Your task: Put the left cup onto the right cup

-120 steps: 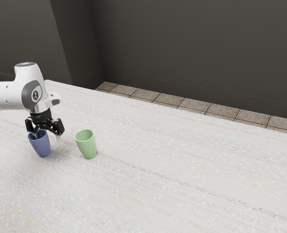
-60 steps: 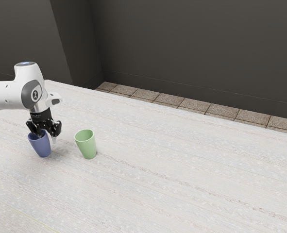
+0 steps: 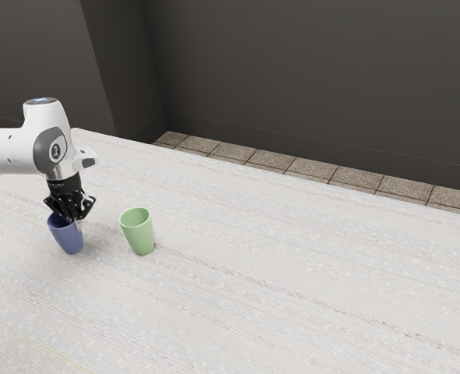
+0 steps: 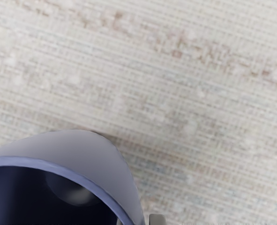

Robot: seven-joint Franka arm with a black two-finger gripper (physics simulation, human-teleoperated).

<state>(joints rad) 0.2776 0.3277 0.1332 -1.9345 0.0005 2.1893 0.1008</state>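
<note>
A blue cup (image 3: pixel 65 234) stands at the exterior view's left on the pale table (image 3: pixel 292 265), leaning slightly. My gripper (image 3: pixel 68 212) is at its rim, fingers drawn together and shut on the cup's wall. A green cup (image 3: pixel 137 230) stands upright a short way toward the exterior view's right of it, apart from the gripper. In the wrist view the blue cup (image 4: pixel 77 159) sits just under my hand, its dark inside open toward the camera.
The table's far edge runs along a strip of brown floor tiles (image 3: pixel 346 178) below dark walls. Bare tabletop stretches toward the exterior view's right of the green cup.
The fingers, spread wide around the blue cup's rim a second ago, have closed in on its wall. The cup now leans a little. The green cup has not moved.
</note>
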